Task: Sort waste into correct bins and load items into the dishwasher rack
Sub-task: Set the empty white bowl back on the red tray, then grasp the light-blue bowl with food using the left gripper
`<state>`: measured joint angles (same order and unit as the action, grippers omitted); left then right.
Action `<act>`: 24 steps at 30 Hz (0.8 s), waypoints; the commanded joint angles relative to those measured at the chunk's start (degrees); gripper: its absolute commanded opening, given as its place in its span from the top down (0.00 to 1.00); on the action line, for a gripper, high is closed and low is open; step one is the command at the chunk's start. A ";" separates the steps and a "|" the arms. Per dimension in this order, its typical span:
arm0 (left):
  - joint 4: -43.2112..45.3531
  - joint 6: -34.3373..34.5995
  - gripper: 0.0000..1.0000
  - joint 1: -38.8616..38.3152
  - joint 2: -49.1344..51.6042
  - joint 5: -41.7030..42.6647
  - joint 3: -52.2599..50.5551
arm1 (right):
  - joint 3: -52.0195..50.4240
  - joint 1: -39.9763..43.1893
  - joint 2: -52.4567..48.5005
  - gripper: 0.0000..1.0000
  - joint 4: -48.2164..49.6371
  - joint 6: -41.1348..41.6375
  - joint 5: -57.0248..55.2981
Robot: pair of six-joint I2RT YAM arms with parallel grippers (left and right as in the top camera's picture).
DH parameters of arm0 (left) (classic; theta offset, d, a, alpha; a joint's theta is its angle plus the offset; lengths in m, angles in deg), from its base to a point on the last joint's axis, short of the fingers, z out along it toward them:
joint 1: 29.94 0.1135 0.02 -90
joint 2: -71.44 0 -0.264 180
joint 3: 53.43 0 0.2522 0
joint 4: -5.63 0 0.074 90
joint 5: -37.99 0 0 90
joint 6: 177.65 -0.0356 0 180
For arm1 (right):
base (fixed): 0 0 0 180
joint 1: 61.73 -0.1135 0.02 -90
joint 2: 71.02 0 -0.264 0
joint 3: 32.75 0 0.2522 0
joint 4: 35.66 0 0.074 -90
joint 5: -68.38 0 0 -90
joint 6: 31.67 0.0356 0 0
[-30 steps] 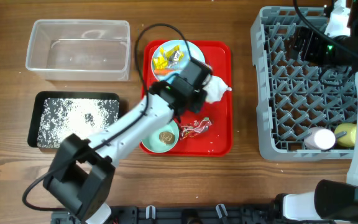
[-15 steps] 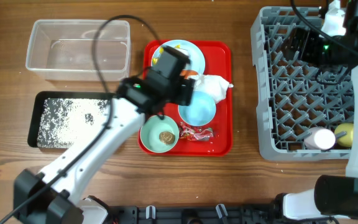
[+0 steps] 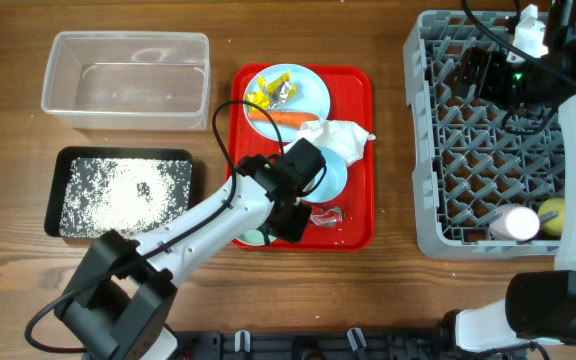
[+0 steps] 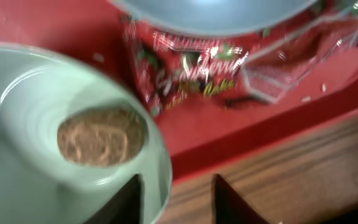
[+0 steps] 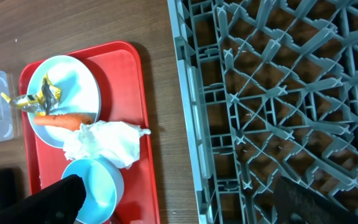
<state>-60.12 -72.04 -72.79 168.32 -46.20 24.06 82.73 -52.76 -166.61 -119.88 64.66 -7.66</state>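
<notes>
"Two cups, pink cup [image 3: 513, 222] and yellow cup [image 3: 558, 213], lie in a corner of the dishwasher rack [image 3: 468, 190]. Only overhead shows them."
"The left gripper [image 4: 178, 186]?"
"Its wrist view shows fingers spread, straddling the teal bowl [image 4: 30, 124] rim, with the brown lump [image 4: 101, 137] inside, near the red tray [image 4: 55, 25] edge."
"The right gripper [image 5: 176, 186]?"
"Spread wide over the rack's left wall, seemingly empty. A strip of table [image 3: 388, 150] separates tray and rack."

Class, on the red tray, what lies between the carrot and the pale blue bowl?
The crumpled white napkin lies between the carrot and the pale blue bowl. The right wrist view shows it most clearly.
</notes>
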 commanded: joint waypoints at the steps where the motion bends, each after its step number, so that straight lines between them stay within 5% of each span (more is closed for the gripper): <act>1: 2.29 0.31 0.74 0.15 0.98 -0.94 -1.05 | -0.33 -0.13 -0.26 0.00 -0.11 -0.39 0.90; 6: 5.53 0.31 0.82 0.22 3.43 -1.38 -3.52 | -0.33 -0.13 -0.26 0.00 -0.09 -1.01 0.87; 9: 6.21 0.31 0.96 0.22 3.43 -4.98 -3.52 | -0.33 -0.13 -0.26 0.01 -0.11 -1.05 0.87; 14: -0.31 0.35 0.96 2.71 1.90 -6.08 4.52 | -0.33 -0.13 -0.26 0.00 -0.09 -1.46 0.87; 18: -9.64 2.45 0.96 10.69 -4.74 -5.64 16.50 | -0.33 -0.13 -0.26 0.00 -0.04 -1.84 0.85; 24: -13.16 4.52 0.96 32.00 -9.92 2.71 16.22 | -0.33 -0.13 -0.26 0.00 0.13 -1.88 -0.61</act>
<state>-72.27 -68.45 -50.17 158.88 -50.16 40.10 82.70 -52.76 -166.61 -120.03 64.00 -7.71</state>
